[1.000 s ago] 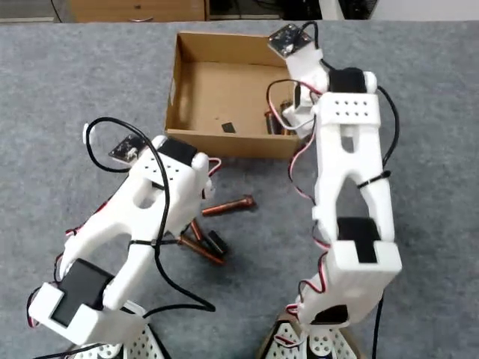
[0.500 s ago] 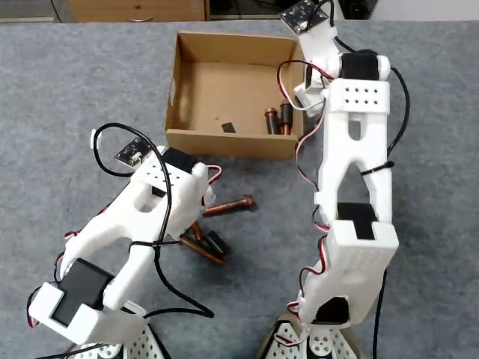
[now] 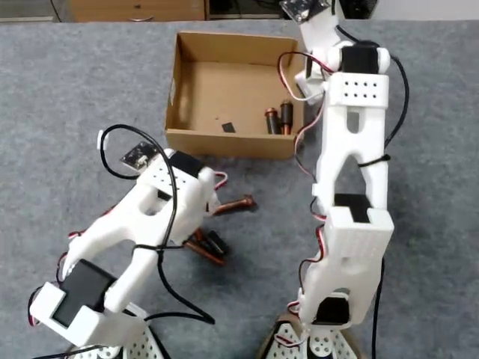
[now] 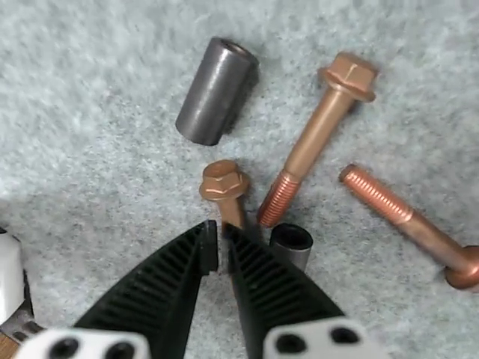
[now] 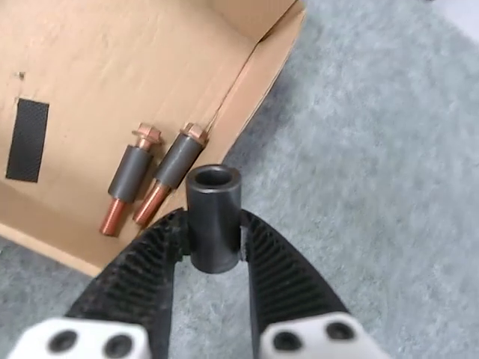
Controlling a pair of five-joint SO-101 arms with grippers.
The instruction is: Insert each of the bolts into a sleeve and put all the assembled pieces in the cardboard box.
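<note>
**Q:** Which step is shown?

**A:** Picking up a bolt, probably for a third pair. The held sleeve (image 5: 214, 217) stands upright with its bore open. The right gripper (image 5: 212, 224) clamps it at a moderate opening, just outside a corner of the box (image 5: 247, 82). Two assembled pieces (image 5: 129, 179) already lie side by side in that corner.

**Q:** And the bolts?

**A:** Three bolts lie on the carpet (image 4: 90, 149) under the left arm. The left gripper (image 4: 221, 238) has its jaws drawn almost together. Its tips sit over the shank of bolt a (image 4: 224, 182), just below the head. The slit looks too thin to hold that shank, so nothing appears gripped. Bolt b (image 4: 318, 134) lies just beside bolt a, with bolt c (image 4: 408, 224) farther out. A loose sleeve (image 4: 217, 90) lies near them, and a second sleeve (image 4: 292, 245) lies beside one jaw.

**Q:** What does the next move call for?

**A:** By judgement, the left jaws must widen and take bolt a by its shank. They must then lift it and bring the threaded end square to the held bore, while the right arm keeps the sleeve steady.
</note>
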